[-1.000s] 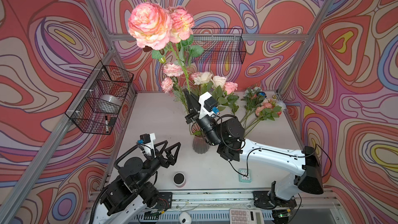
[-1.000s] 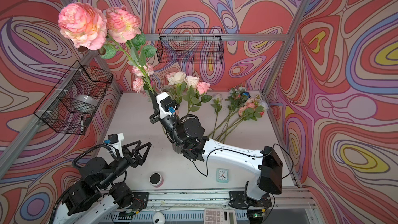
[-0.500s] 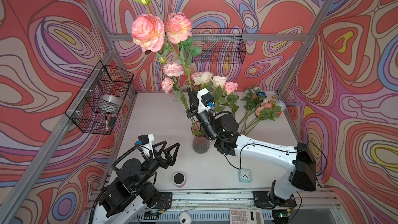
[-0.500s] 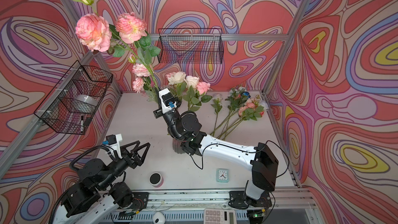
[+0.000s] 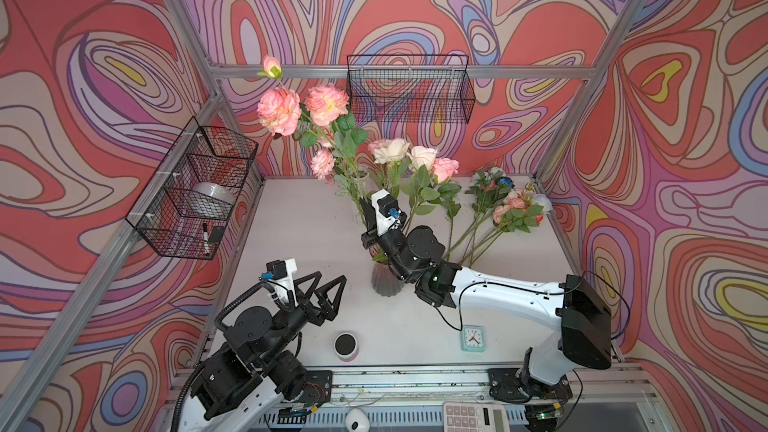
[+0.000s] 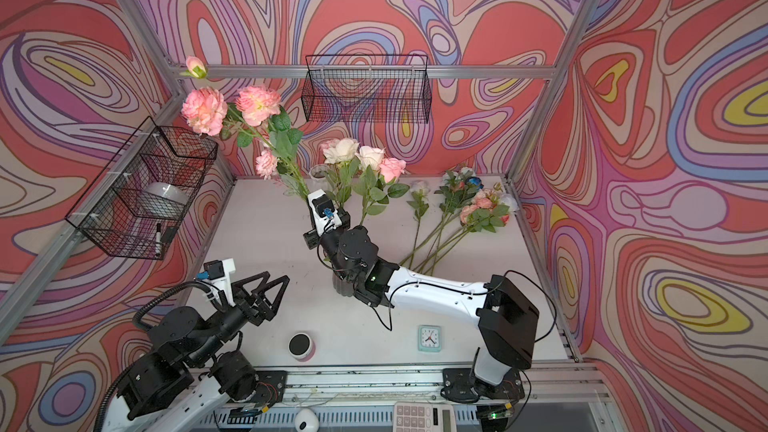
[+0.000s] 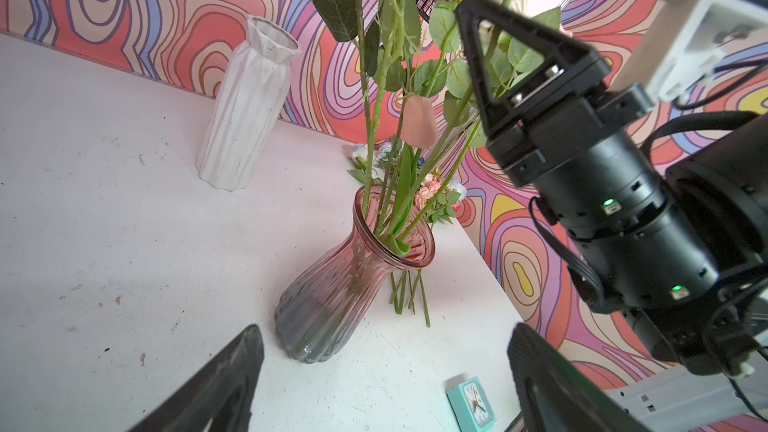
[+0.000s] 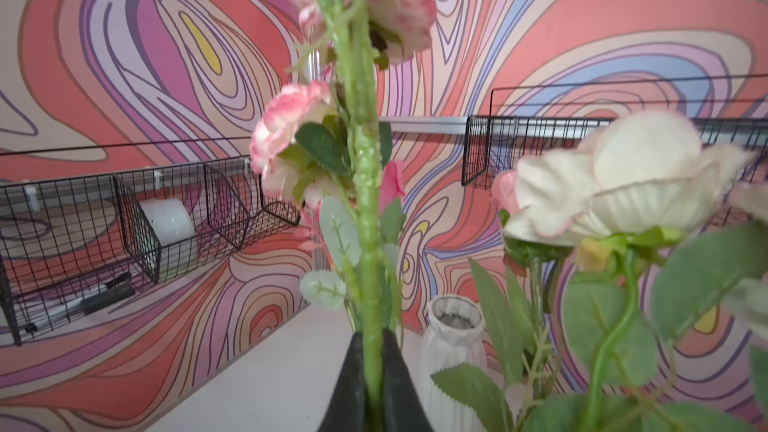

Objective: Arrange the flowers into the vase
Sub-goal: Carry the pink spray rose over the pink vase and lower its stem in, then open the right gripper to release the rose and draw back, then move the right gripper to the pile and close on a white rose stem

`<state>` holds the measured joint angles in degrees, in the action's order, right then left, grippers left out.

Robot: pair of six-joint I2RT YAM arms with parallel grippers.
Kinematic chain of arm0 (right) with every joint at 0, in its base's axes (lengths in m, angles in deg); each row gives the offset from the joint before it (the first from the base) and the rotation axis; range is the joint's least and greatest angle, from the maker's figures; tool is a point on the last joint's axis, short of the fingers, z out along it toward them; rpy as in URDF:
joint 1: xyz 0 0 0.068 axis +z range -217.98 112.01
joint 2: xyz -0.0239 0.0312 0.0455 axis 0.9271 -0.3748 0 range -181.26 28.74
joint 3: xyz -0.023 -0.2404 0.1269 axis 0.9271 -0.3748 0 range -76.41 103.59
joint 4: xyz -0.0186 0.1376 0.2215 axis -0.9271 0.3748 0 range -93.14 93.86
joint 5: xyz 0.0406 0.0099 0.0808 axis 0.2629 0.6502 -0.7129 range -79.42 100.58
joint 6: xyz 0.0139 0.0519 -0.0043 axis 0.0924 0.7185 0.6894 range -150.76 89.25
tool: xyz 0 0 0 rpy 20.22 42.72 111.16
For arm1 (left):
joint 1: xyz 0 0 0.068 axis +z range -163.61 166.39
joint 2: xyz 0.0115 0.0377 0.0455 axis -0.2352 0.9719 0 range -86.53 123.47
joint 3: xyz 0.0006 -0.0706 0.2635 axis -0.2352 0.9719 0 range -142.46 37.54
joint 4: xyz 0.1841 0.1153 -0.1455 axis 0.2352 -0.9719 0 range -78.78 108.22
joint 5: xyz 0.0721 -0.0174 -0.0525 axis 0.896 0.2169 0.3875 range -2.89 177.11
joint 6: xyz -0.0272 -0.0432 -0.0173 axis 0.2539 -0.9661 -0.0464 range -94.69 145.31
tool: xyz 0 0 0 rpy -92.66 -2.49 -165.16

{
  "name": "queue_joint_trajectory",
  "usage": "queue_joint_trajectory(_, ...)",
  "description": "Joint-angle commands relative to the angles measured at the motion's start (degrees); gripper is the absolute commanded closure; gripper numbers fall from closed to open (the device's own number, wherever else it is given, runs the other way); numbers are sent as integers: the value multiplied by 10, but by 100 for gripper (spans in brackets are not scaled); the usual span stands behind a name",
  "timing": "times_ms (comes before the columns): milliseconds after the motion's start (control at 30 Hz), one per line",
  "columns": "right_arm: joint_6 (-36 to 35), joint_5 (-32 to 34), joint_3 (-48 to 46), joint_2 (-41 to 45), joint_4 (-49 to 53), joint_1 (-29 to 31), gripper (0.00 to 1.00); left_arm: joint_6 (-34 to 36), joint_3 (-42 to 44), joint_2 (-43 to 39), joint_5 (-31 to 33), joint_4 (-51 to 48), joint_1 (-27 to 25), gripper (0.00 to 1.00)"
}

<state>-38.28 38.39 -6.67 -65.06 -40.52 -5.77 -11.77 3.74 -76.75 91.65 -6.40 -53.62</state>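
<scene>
The wall basket (image 5: 166,238) holds a white roll (image 5: 210,197) and a marker (image 5: 205,238). The left end effector (image 5: 331,277) hovers open near the vase (image 7: 353,268), likely ready to steady it. The vase holds several roses (image 5: 422,155), standing upright. The right end effector (image 8: 371,338) is closed around the peony stem (image 8: 368,201) just above the vase mouth, holding it upright so its foot can seat inside. More flowers (image 5: 511,205) lie on the desk (image 5: 291,234), right.

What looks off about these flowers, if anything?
The tall peony spray appears to lean sideways out of the vase, away from the upright roses, its stem gripped by the right gripper. More flowers lie flat on the table.
</scene>
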Motion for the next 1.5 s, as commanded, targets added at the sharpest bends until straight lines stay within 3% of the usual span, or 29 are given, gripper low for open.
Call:
queue_joint_trajectory(0, 59, 11, -17, 37, 55, -1, 68, 0, -2, 1, -6, -2, 3, 6)
queue_joint_trajectory(100, 85, 9, -37, 61, 73, -1, 56, -1, -2, 6, -9, 1, 3, 6)
queue_joint_trajectory(267, 127, -6, -66, 107, 94, 1, 48, -2, -1, 12, -9, 3, 3, 6)
queue_joint_trajectory(400, 166, -34, -80, 154, 133, 1, 47, -2, -2, 14, -7, 6, 3, 6)
queue_joint_trajectory(700, 215, -158, -77, 257, 325, 1, 48, -5, 9, 23, -1, 31, 3, 6)
queue_joint_trajectory(933, 252, -250, -132, 328, 443, 1, 48, -12, 23, 24, 1, 37, 3, 6)
queue_joint_trajectory(1233, 338, -158, -252, 355, 493, 2, 50, -24, 37, 24, -4, 48, 3, 6)
queue_joint_trajectory(1333, 367, -79, -267, 335, 512, -1, 63, -24, 37, 25, -6, 49, 3, 6)
queue_joint_trajectory(1400, 386, -60, -272, 319, 522, -24, 66, -24, 37, 24, -8, 48, 3, 6)
queue_joint_trajectory(1467, 408, -85, -284, 307, 522, -76, 67, -24, 37, 24, -10, 48, 3, 6)
